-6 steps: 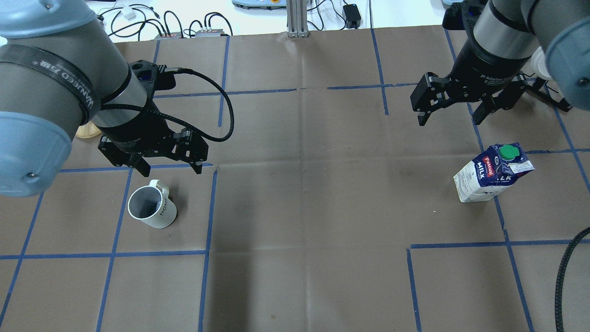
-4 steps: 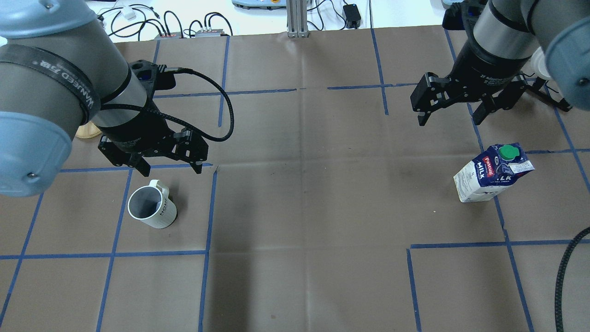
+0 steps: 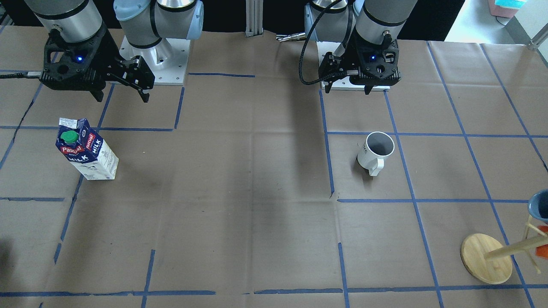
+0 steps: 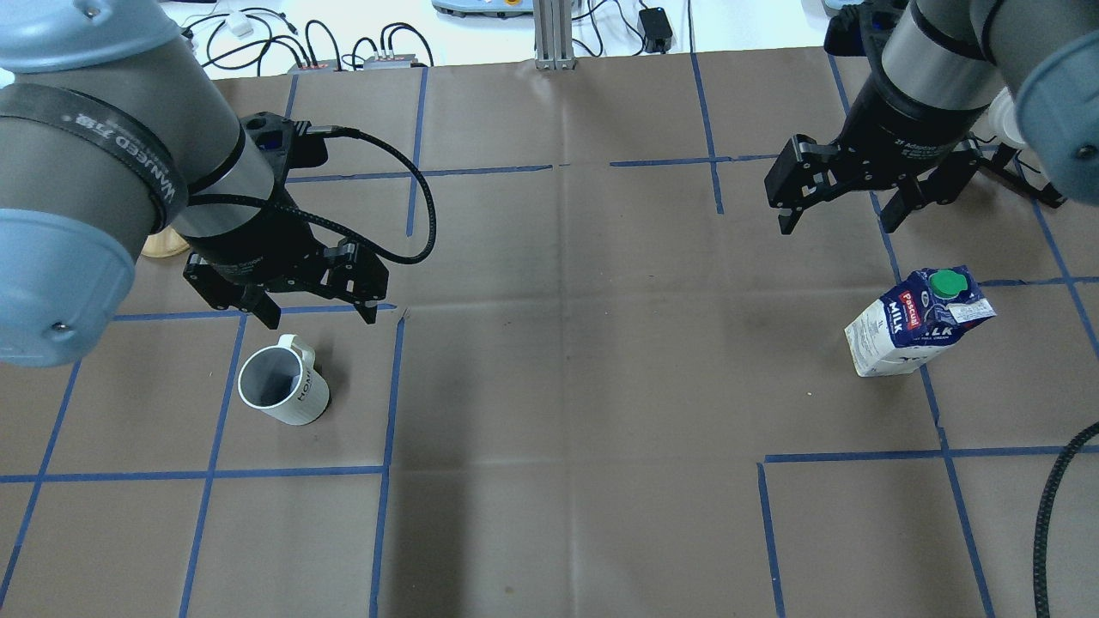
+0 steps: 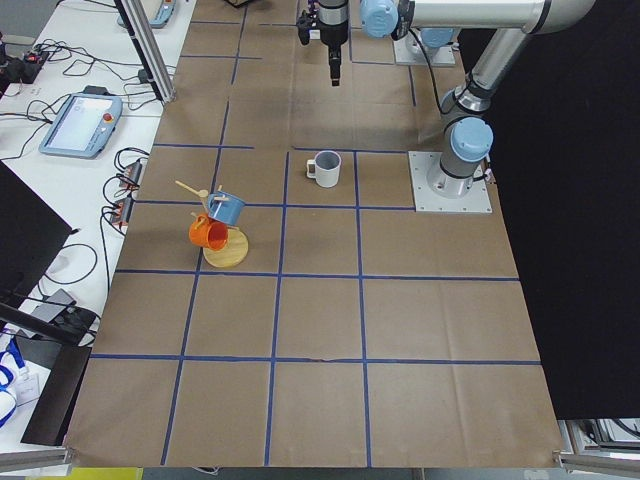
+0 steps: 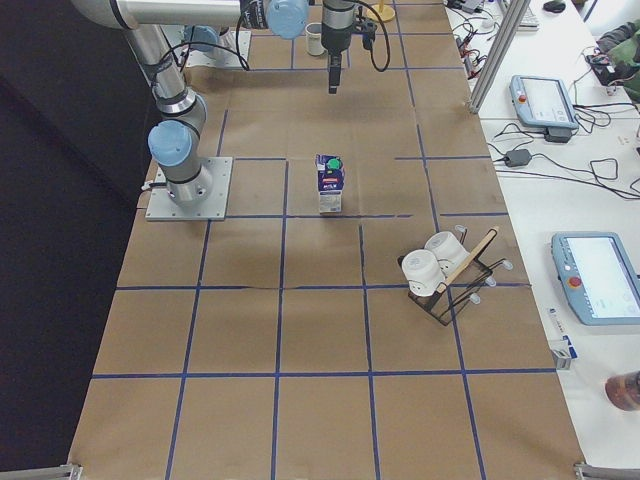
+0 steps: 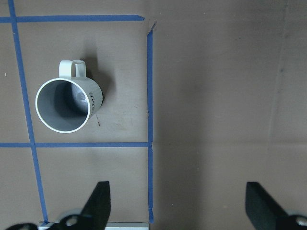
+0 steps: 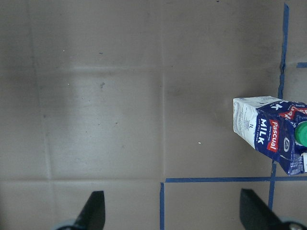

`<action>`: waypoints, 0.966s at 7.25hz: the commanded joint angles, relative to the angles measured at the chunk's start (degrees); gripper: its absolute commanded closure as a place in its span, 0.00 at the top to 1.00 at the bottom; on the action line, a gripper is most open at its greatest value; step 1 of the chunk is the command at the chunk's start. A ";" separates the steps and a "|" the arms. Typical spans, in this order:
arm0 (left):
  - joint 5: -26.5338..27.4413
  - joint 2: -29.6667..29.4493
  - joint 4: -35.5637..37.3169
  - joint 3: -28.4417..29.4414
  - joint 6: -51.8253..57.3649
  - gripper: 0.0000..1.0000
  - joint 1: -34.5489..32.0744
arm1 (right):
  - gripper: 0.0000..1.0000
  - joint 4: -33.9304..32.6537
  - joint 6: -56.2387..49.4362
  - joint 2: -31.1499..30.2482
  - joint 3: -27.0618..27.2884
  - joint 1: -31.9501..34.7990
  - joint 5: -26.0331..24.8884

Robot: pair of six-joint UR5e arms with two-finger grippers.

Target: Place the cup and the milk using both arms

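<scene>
On my feed the bench (image 4: pixel 567 386) is covered in matt brown paper, creased along its folds, with smooth blue tape (image 4: pixel 210 472) stuck across it. The cup (image 4: pixel 288 393) looks like glazed ceramic, glossy white outside, duller grey within. The milk (image 4: pixel 906 335) is printed carton board with a faint sheen and a green plastic cap (image 4: pixel 946 281). The left gripper (image 4: pixel 318 319) and right gripper (image 4: pixel 835 228) read as matt black; the left arm (image 4: pixel 69 189) is satin grey metal
</scene>
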 commanded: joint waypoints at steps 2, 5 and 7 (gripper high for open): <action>0.01 -0.07 0.12 0.20 0.22 0.99 0.00 | 1.00 0.07 0.00 -0.09 -0.06 0.00 -0.04; 0.01 1.06 0.13 -1.47 8.31 0.99 1.04 | 1.00 0.07 0.00 0.00 -0.06 0.00 -0.04; 0.01 1.42 0.47 -3.74 11.81 0.99 5.51 | 1.00 -0.02 0.00 0.00 -0.06 0.00 -0.04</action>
